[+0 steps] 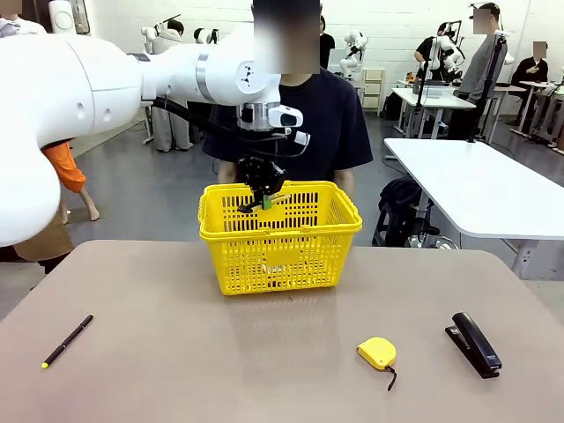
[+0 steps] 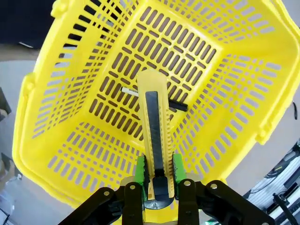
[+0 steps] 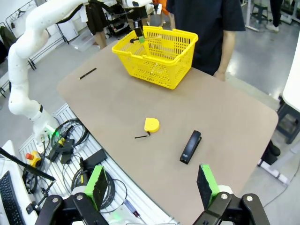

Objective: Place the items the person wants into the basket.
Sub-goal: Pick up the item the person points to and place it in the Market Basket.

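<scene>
My left gripper [image 1: 262, 199] hangs just above the open yellow basket [image 1: 264, 261], shut on the yellow-and-black utility knife [image 2: 154, 126]. The knife lies roughly level between the green pads [image 2: 139, 171]. On the basket [image 2: 79, 154] floor lies the white marker with black cap [image 2: 132, 92]. The thin black pen with yellow tip [image 1: 68, 340] rests on the table at the near left, also seen as the pen [image 3: 87, 73] in the right wrist view. The person [image 1: 335, 115] stands right behind the basket. My right gripper [image 3: 152, 187] is open, high above the table's near edge, holding nothing.
A yellow tape measure [image 1: 377, 352] and a black stapler [image 1: 476, 344] lie on the near right of the brown table [image 1: 220, 370]. Another white table [image 1: 476, 185] stands beyond at the right. Cables and a stand sit below the table edge [image 3: 65, 140].
</scene>
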Tool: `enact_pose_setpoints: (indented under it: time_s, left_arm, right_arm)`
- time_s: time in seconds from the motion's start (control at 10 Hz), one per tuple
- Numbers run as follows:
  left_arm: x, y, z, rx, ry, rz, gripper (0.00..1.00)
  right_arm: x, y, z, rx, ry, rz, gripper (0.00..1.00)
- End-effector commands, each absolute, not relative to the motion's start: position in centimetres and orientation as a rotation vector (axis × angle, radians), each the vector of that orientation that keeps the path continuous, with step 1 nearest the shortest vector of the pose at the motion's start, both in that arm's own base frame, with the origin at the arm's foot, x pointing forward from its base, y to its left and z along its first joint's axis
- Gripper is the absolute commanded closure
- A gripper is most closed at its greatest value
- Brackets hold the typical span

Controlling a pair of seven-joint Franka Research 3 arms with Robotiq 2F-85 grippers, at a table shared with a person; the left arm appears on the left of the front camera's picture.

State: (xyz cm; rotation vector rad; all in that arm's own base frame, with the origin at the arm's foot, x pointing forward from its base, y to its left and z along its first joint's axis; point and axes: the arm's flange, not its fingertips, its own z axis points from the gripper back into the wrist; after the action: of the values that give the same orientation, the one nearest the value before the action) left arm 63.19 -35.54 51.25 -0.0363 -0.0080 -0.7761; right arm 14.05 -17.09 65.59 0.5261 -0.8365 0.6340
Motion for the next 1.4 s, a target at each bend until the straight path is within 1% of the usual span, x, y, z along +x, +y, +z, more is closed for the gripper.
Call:
enact_pose_setpoints:
  time_s: [0.0,0.3,0.4,0.5,0.6,1.3]
  left_arm:
    - [65.2,-36.8,50.8,-0.043,0.010,-0.820,0.73]
    - [65.4,-37.0,49.3,-0.011,-0.002,-0.826,0.73]
    - [65.2,-37.2,49.3,-0.001,-0.011,-0.842,0.21]
    - [65.1,-37.2,49.2,0.005,-0.012,-0.845,0.13]
    - [65.1,-37.1,49.2,0.009,-0.012,-0.848,0.00]
    - [65.2,-37.4,49.2,0.010,-0.004,-0.853,0.00]
  right_arm:
    - [14.1,-17.0,65.5,0.532,-0.837,0.641,0.00]
    - [14.1,-17.0,65.5,0.532,-0.837,0.641,0.00]
    - [14.1,-17.0,65.5,0.532,-0.837,0.641,0.00]
    - [14.1,-17.0,65.5,0.532,-0.837,0.641,0.00]
    - [14.1,-17.0,65.5,0.532,-0.837,0.641,0.00]
    - [14.1,-17.0,65.5,0.532,-0.837,0.641,0.00]
